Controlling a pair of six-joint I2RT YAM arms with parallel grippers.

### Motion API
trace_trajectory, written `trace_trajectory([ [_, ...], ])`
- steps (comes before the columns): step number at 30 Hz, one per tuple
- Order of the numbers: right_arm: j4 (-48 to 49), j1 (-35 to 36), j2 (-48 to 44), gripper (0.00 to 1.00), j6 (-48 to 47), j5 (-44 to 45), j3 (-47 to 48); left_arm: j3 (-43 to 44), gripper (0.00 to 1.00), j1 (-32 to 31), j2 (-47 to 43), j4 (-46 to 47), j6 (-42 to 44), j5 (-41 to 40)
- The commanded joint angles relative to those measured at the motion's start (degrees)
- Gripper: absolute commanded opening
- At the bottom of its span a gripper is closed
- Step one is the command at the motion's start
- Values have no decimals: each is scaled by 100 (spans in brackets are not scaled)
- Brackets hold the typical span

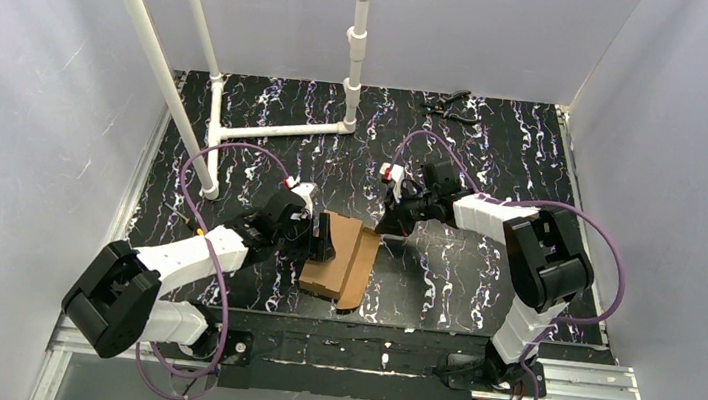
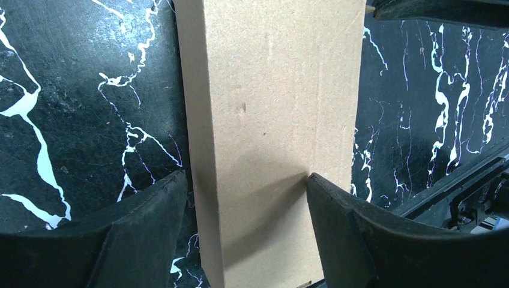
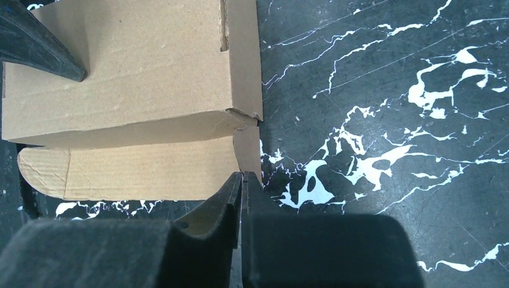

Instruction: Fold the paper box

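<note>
Overhead view: a black tabletop [image 1: 496, 156] veined with white, walled by pale panels, with a white pipe frame [image 1: 355, 49] standing at the back left. The paper box [image 1: 338, 259], plain brown cardboard and partly folded, lies near the front edge between the two arms. The left gripper [image 1: 318, 239] is at the box's left side, touching it. The right gripper [image 1: 389, 226] is at its far right corner.

Left wrist view: the paper box [image 2: 270, 120] fills the middle as a long brown panel with a shaded side face along its left. The left gripper [image 2: 246, 177] has its jaws spread wide. One black finger [image 2: 150, 228] is just beside the box's left edge, and the other lies over the panel near its right edge, casting a shadow on it.

Right wrist view: the paper box [image 3: 132, 66] lies upper left, with a rounded flap [image 3: 120, 174] flat on the tabletop [image 3: 390, 90] beneath it. The right gripper [image 3: 242, 177] has its jaws pressed together, tips touching the flap's corner. Whether any cardboard is caught between them cannot be told. A finger of the other arm rests on the box's top at the upper left
</note>
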Motion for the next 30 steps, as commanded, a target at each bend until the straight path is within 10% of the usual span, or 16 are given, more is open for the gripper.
trace_trajectory([
  [1, -199, 30, -230, 18, -138, 150, 136, 110, 70, 36, 78, -256, 146, -50],
  [10, -413, -52, -141, 31, -385, -193, 231, 86, 70, 45, 71, -293, 255, 44],
  [25, -506, 379, 4, 12, -898, 165, 351, 189, 68, 63, 215, -389, 482, 320],
  [30, -1189, 151, -189, 22, -1219, -108, 645, 177, 68, 105, 180, -440, 506, 332],
])
